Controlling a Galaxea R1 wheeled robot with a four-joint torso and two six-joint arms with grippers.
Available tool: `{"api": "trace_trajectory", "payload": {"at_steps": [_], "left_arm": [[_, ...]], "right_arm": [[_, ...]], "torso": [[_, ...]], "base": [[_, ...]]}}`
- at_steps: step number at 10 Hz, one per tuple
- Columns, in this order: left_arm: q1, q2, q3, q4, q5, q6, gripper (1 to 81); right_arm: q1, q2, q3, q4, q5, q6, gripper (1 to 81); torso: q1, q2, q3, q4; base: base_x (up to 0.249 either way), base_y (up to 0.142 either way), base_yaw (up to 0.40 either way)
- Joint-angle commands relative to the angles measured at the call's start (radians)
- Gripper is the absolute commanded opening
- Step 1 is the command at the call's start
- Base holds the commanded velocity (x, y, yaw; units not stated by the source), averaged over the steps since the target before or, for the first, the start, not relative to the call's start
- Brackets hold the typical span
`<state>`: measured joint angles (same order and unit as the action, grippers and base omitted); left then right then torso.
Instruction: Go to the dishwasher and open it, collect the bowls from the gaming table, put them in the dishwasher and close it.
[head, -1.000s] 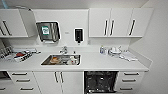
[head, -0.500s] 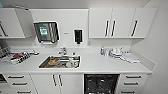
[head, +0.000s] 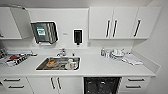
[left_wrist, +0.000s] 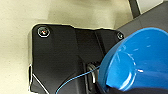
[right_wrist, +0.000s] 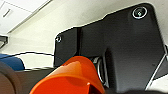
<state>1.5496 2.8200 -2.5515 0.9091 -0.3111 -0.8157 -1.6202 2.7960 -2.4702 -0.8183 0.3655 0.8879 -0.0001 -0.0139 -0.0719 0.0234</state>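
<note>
White kitchen counter (head: 100, 67) spans the head view. Nearest, below its edge, the dishwasher (head: 101, 85) stands open, dark racks facing outward. Behind lies the sink (head: 59, 63); wall cabinets (head: 113, 23) hang farthest. Blue bowl (left_wrist: 140, 62) sits at the left wrist, orange bowl (right_wrist: 71, 77) at the right; grip undeterminable for either claw.

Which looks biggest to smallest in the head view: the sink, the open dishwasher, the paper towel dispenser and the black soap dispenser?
1. Sink, the widest.
2. Dishwasher, though the picture's edge cuts it off, so its rank against the sink is unsure.
3. Paper towel dispenser.
4. Black soap dispenser, clearly smallest.
</note>
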Motion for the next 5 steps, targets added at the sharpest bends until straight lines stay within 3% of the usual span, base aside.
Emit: {"api": "trace_trajectory", "payload": {"at_steps": [1,4,5], "left_arm": [[-0.035,-0.019,0.004,-0.001,0.021,-0.002,1.0],[-0.035,-0.020,0.004,-0.001,0.010,-0.003,1.0],[-0.033,-0.026,0.004,-0.001,-0.020,-0.005,1.0]], "right_arm": [[0.033,-0.014,0.005,-0.015,-0.023,0.000,1.0],[0.033,-0.014,0.005,-0.015,-0.023,0.000,1.0],[0.035,-0.014,0.005,-0.015,-0.023,0.000,1.0]], "torso": [[0.000,0.000,0.000,0.000],[0.001,0.000,0.000,0.000],[0.001,0.000,0.000,0.000]], "base": [[0.103,0.000,0.000],[0.054,0.000,0.000],[0.000,0.000,0.000]]}}
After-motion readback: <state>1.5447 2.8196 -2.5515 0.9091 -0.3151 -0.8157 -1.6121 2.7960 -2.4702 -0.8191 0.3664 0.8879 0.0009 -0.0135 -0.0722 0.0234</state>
